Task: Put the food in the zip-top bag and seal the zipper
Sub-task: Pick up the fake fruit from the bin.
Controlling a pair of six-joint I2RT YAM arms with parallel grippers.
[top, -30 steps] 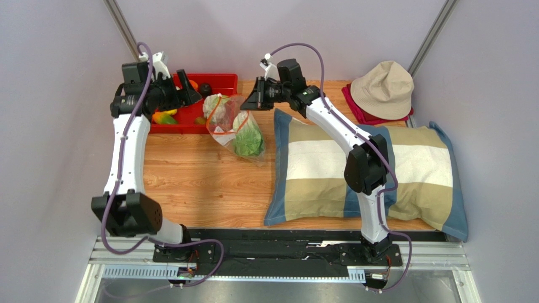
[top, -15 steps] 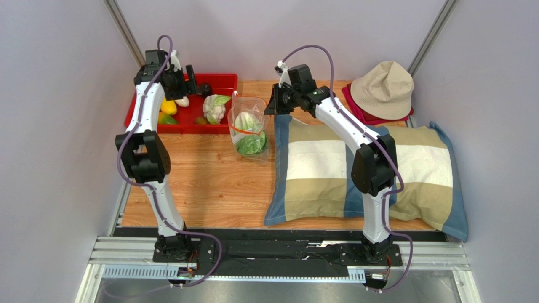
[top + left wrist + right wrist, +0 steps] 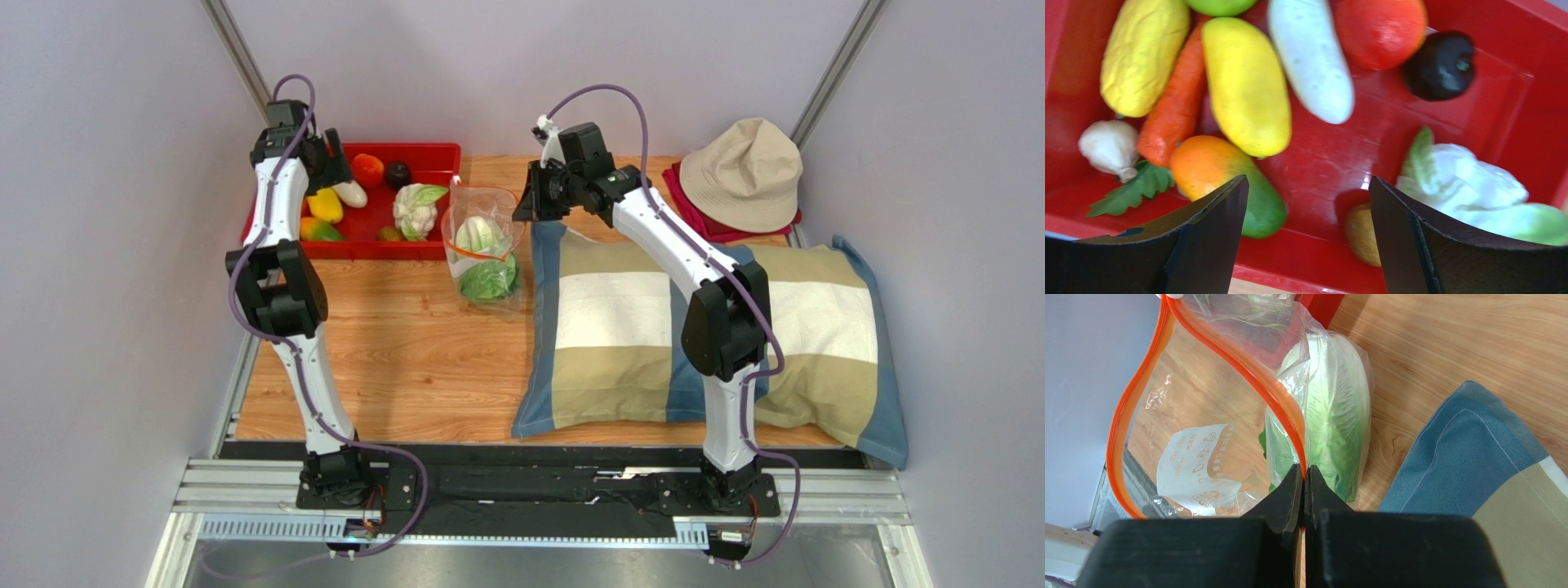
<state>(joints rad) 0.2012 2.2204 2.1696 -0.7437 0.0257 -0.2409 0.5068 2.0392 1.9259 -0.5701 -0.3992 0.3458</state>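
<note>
Clear plastic bag (image 3: 481, 239) upright on bench (image 3: 405, 343), just right of tray (image 3: 436, 153); greens (image 3: 1333, 416) inside. Right end effector (image 3: 1304, 478) clamped on zipper strip (image 3: 1284, 416), mouth held wide. Left end effector (image 3: 1308, 184) open above food (image 3: 1244, 86) in tray. Loading step. Next: descend, close on one piece, carry to bag.

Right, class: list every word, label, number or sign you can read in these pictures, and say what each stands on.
White label on the zip-top bag: pale orange print, too blurred and crumpled to read.
No other writing shows in any view.
</note>
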